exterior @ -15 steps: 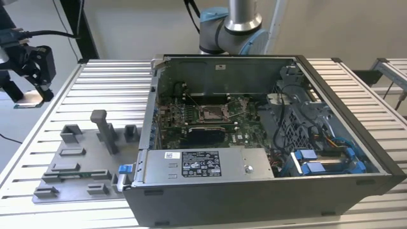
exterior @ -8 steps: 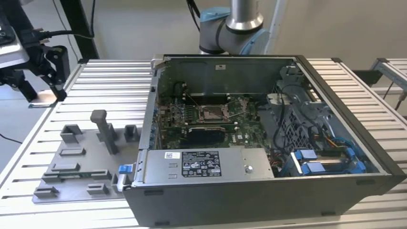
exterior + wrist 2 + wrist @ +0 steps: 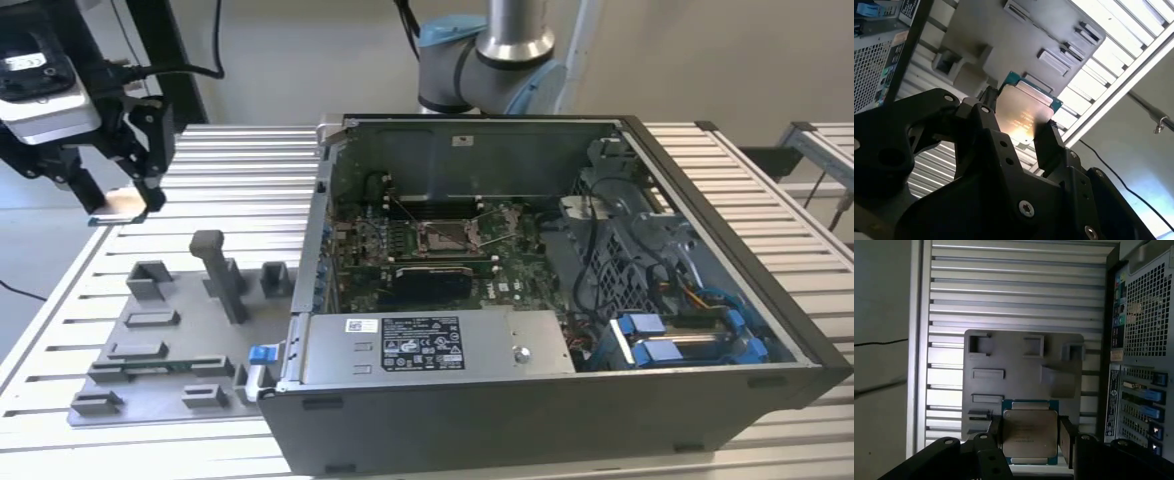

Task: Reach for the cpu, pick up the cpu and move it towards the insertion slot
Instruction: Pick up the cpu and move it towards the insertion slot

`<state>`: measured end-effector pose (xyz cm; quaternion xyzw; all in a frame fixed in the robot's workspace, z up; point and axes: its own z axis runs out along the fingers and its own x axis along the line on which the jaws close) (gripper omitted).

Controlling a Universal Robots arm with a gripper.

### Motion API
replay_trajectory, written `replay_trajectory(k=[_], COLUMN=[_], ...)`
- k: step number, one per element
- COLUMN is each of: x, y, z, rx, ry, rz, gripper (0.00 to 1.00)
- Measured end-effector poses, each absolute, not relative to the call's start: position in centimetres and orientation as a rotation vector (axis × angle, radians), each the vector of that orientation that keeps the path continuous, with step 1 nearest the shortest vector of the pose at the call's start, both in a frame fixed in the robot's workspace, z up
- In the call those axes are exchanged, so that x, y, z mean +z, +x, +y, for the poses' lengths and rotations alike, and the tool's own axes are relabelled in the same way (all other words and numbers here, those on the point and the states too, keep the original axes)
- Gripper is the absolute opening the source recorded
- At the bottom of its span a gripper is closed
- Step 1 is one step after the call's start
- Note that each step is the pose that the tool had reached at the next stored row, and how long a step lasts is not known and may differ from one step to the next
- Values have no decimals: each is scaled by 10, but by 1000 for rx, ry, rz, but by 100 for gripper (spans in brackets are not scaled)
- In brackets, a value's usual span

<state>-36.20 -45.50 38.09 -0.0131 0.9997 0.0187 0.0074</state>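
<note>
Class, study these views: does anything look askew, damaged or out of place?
Nothing stands out. The cpu sits square in the gripper, above the grey fixture plate, with no damage showing. The insertion slot lies uncovered in the open case.

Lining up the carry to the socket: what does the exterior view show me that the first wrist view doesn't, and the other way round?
Exterior view: the insertion slot on the green board inside the open computer case, off to the exterior view's right of the jaws. First wrist view: the cpu close up, its pale face and green edge sitting squarely between the jaws. Both: the cpu gripped by the jaws, the grey fixture plate and the case.
</note>
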Motion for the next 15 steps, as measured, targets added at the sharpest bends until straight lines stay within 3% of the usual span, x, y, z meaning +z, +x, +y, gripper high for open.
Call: replay_trajectory(k=[15], x=[381], y=[-316], z=[-455], rx=[59], ry=[-41], rz=[3126], gripper=[0])
